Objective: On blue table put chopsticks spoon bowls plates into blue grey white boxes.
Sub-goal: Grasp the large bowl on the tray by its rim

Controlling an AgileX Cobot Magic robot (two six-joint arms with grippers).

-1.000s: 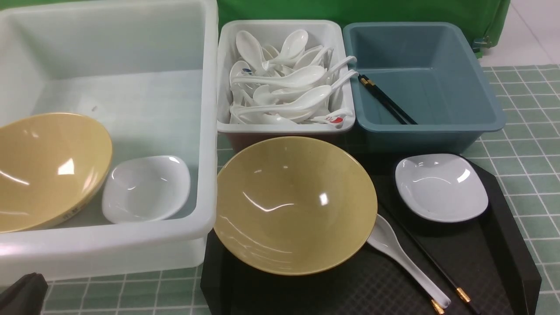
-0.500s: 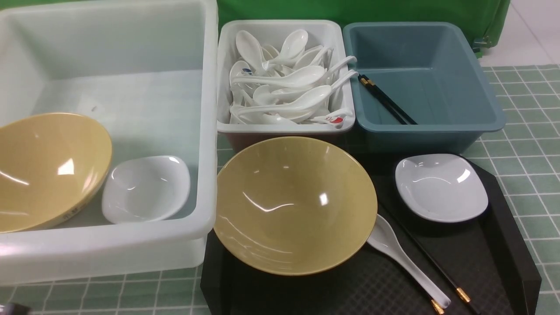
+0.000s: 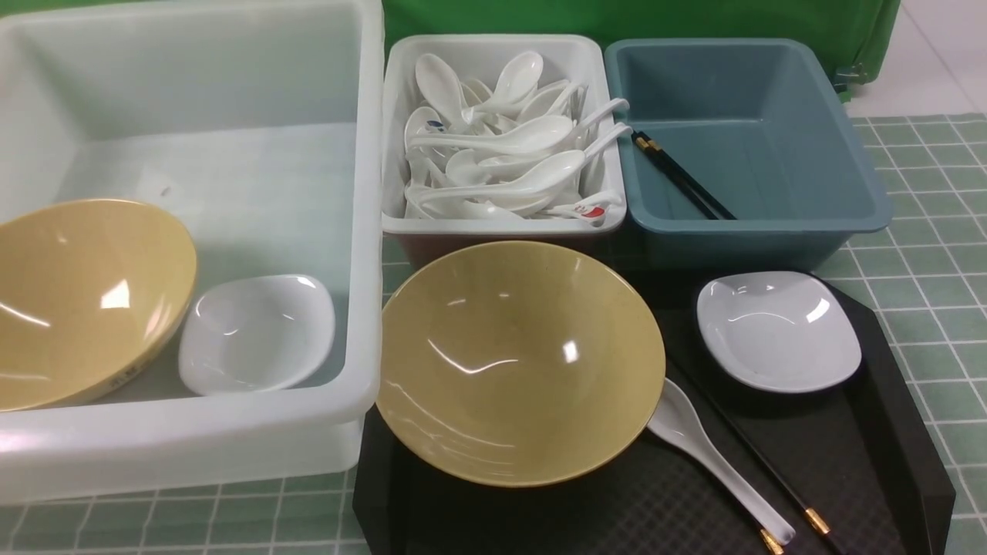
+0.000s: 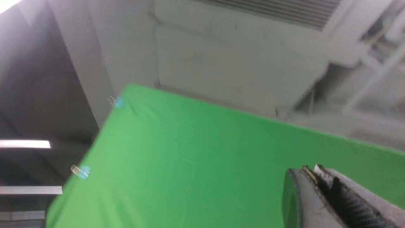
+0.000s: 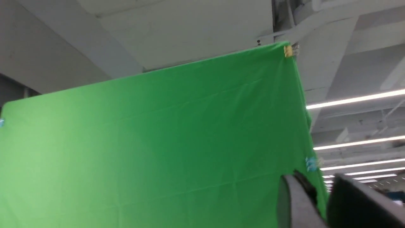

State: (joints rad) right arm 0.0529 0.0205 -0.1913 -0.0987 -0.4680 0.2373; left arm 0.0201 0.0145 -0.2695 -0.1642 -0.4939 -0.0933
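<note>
Grey left pincer point(image 4: 311, 171), closed, has left front view; right pincer point(image 5: 319, 182) narrows, slightly open; bowl point(image 3: 520, 401) remains unboxed.

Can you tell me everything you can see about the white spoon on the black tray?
The spoon is shiny and white, and looks like china. It has a rounded bowl end and a long, slim handle. It lies slanted on the black tray, its handle pointing toward the robot and to the right. Part of its bowl end is hidden by the rim of the big tan bowl; I can't tell if they touch. The handle's end lies over a black chopstick near its gold band. No gripper holds it.
</note>
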